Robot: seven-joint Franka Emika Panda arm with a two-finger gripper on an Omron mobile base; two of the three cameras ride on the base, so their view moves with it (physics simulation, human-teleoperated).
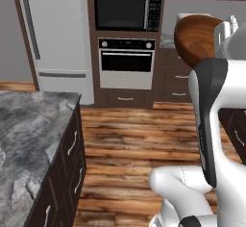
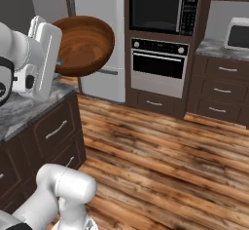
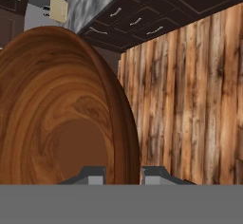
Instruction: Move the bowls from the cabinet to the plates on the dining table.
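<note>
The glossy reddish-brown wood bowl [image 2: 85, 44] hangs in the air, tipped on its side, with its hollow facing the right base camera. My gripper [image 3: 123, 173] is shut on its rim, one finger inside the bowl [image 3: 61, 123] and one outside. In the left base view the bowl [image 1: 194, 38] sits high at the right, partly behind my arm. The green bowl and the plates are out of view. A grey marbled stone top [image 1: 29, 139] over dark drawers lies at the left; no chairs show beside it.
Straight ahead stand a white fridge [image 1: 57, 33], a built-in microwave [image 1: 127, 12] and an oven [image 1: 126, 62]. Low brown cupboards with a small white microwave [image 2: 238, 34] on them line the right. Wooden floor [image 2: 160, 156] stretches between.
</note>
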